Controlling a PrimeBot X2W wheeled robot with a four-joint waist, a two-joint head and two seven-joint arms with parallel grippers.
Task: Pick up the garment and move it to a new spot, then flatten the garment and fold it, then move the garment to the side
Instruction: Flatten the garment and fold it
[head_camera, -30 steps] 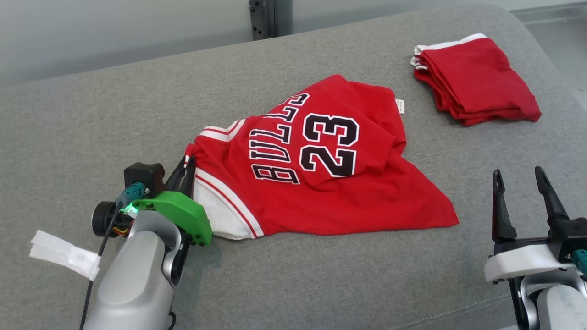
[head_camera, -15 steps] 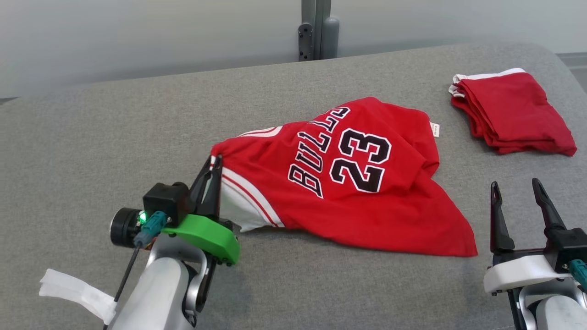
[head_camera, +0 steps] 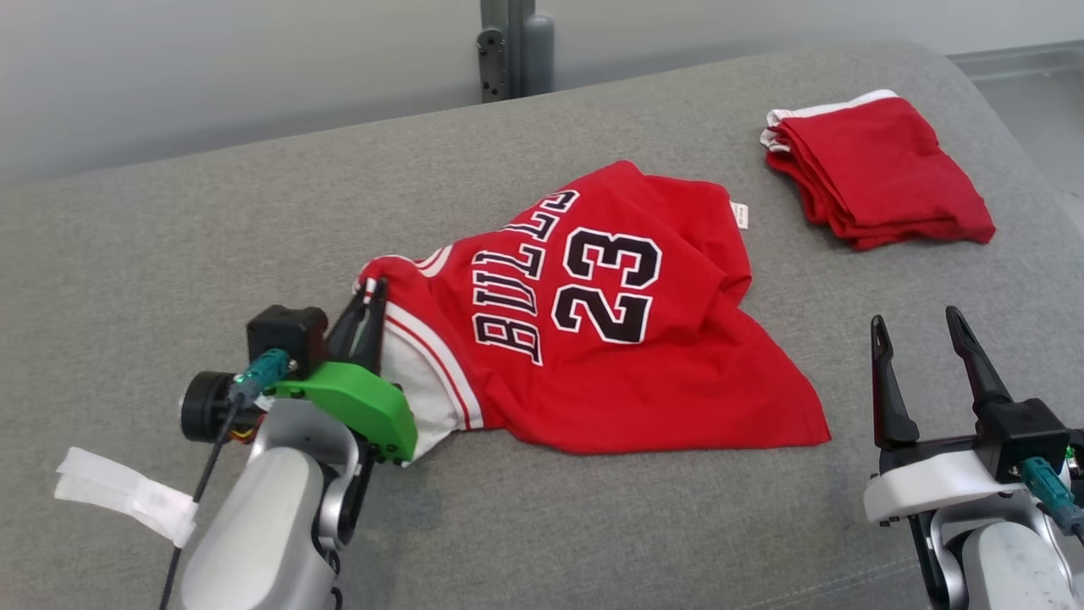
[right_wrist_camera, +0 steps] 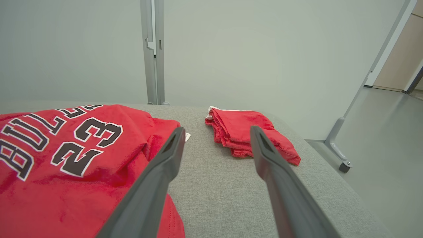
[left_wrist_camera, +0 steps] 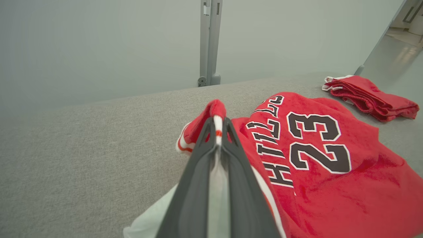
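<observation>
Garment [head_camera: 610, 364], a red jersey, lies crumpled mid-way on the grey cushion [head_camera: 152, 237]. Left gripper [head_camera: 374, 288] is clamped on its striped edge; right gripper [head_camera: 915, 317] stands spread, empty. Seemingly the pick-up step; next comes letting it go.

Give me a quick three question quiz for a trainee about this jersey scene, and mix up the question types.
1. True or false: the right end effector is shut on the jersey.
2. Which part of the jersey does the left end effector pinch? A) the printed 23 B) the red-and-white striped trim C) the plain red bottom corner
3. Fill in: the folded red garment lies on the robot's ___ side of the jersey.

Key:
1. False. It is open and apart from the cloth.
2. B
3. right
</observation>
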